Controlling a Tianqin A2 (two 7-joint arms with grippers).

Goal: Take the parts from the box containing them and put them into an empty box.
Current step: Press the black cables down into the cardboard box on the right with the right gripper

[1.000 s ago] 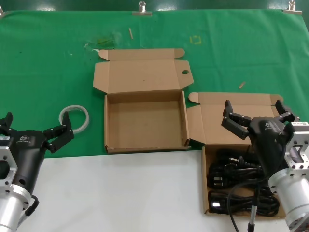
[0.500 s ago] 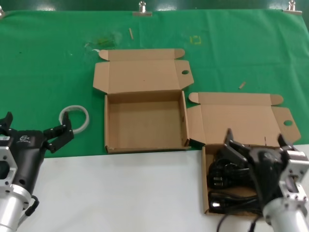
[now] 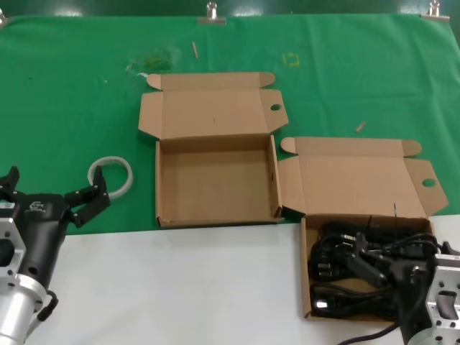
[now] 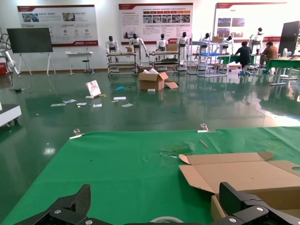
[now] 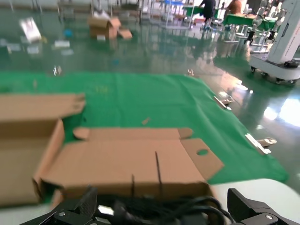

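Nothing is moved yet: all the parts point(image 3: 356, 273) lie in the box containing them point(image 3: 359, 180) at the bench's front right corner. Your right tool point(image 3: 399, 260), fingers spread, moves above them gripping nothing. The empty box point(image 3: 215, 215) waits mid-bench; your left tool point(image 3: 50, 198) idles open, front left.

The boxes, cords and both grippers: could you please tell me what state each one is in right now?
Empty box: lid open, nothing inside.
Box of cords: lid open, still full.
Power cords: coiled in their box, not lifted.
Right gripper: open, moving above the cords.
Left gripper: open, idle beside the tape ring.
Tape ring: flat on the green cloth.
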